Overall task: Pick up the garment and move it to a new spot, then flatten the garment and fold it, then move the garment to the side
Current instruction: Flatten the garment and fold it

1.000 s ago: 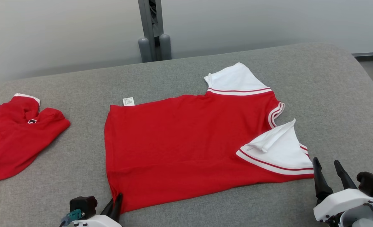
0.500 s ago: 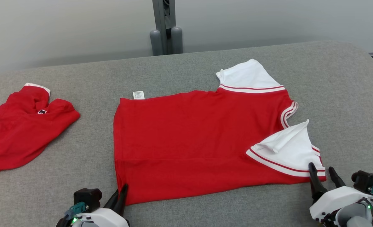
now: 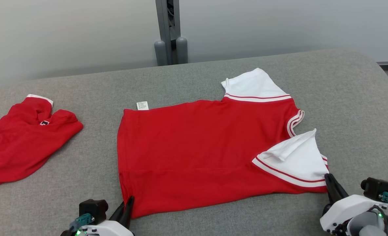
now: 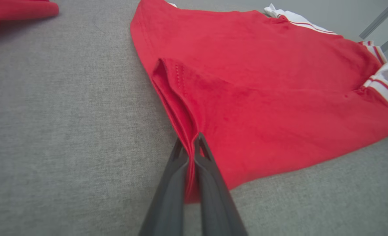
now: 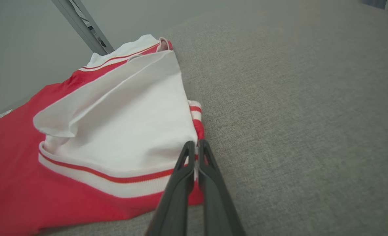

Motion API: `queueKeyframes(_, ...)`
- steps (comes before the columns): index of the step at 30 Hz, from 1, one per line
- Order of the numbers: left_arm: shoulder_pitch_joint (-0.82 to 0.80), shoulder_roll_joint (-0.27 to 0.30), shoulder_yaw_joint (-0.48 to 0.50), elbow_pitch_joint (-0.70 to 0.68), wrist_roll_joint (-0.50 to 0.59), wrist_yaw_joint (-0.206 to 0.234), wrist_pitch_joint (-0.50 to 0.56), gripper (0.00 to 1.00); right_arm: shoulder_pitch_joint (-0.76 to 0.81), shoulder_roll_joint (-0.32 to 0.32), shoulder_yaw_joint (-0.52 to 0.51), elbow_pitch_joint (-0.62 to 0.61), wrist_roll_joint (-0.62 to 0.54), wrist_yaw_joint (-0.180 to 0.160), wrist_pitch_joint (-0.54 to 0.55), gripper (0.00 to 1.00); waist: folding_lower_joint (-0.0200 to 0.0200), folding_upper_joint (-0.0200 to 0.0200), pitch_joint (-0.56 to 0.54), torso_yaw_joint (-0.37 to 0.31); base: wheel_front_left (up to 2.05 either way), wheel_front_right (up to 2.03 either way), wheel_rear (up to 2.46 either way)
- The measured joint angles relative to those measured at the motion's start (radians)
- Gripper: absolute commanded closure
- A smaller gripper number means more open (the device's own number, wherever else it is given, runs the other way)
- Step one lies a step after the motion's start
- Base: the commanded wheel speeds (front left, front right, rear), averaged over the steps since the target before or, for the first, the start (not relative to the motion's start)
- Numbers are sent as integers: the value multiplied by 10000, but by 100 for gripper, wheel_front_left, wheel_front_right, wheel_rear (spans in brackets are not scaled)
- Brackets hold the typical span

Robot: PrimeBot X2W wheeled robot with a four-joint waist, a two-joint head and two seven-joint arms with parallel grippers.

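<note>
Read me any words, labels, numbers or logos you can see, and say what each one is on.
No text is legible.
White tag on the far edge of the red and white shirt: printed lines, too small to read.
Black patch on the crumpled red garment at the left: white mark, too blurred to read.

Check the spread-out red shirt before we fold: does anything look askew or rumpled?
Yes. The near white sleeve of the shirt is buckled, its cuff edge curled over itself, while the far sleeve lies flat. A white label also sticks out at the far left corner.
</note>
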State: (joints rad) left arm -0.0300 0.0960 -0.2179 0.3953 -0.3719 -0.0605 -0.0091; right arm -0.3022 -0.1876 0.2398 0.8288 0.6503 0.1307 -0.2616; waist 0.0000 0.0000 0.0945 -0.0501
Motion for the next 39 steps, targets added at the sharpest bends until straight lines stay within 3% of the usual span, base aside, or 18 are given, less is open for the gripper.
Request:
queueKeyframes(7,108,213,-270,-98,58,2,474,100,7,-616,1308,163,654,0,468,100,0,0,-401,-93,0,0,0)
queueKeyframes(19,681,1114,-527,-1390,111,8,2171,100,-112,-1904,2337,-863,1935,0,3216,100,0,0,-865,-227,0,0,0)
queueKeyframes(27,1119,1582,-608,-2295,86,46,3118,100,198,-2554,2075,-1672,2209,2,4602,100,0,0,-1062,-267,0,0,0)
queueKeyframes(39,2083,1720,-895,-3254,-56,345,3992,100,1748,-2309,825,-2533,2013,2,5601,100,0,0,-1201,-289,0,0,0)
